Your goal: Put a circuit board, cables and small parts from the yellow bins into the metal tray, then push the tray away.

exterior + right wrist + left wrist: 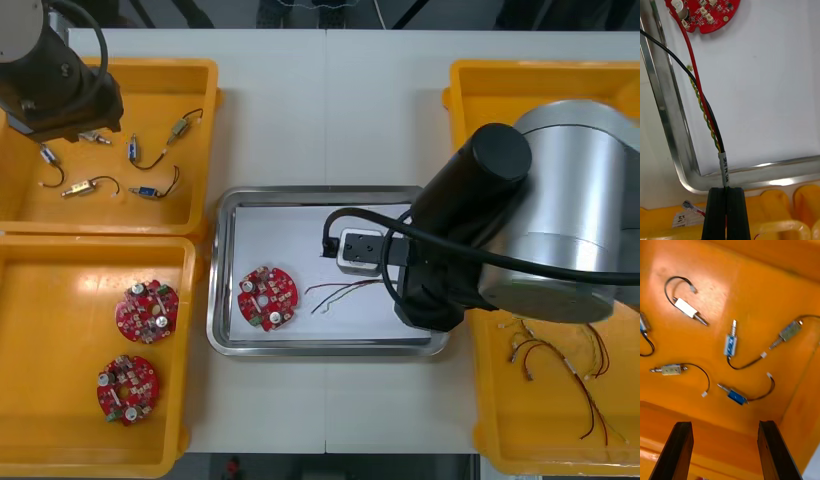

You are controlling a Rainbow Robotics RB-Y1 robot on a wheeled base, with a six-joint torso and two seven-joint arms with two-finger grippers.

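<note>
Right gripper [726,189]: clenched on the red and yellow cable [704,112], fingers pinched just below its white label sleeve; it sits over the corner of the metal tray [222,260] nearest the right-hand bins.
Cable run: a red strand, a twisted yellow strand and a black one lead from the fingers across the tray's white floor; the free ends lie near the circuit board [267,297].
Board: round, red, flat in the tray's left half.
Tray: mid-table [300,100], between the bins.
Left gripper [725,423]: released, fingers wide apart, hovering over the far-left yellow bin [195,90].
Small metal parts [730,345]: several, each with a short black lead, scattered on that bin's floor, none between the fingers.
Near-left bin [60,260]: two more red boards [147,308].
Near-right bin [490,400]: loose cables [560,370].
</note>
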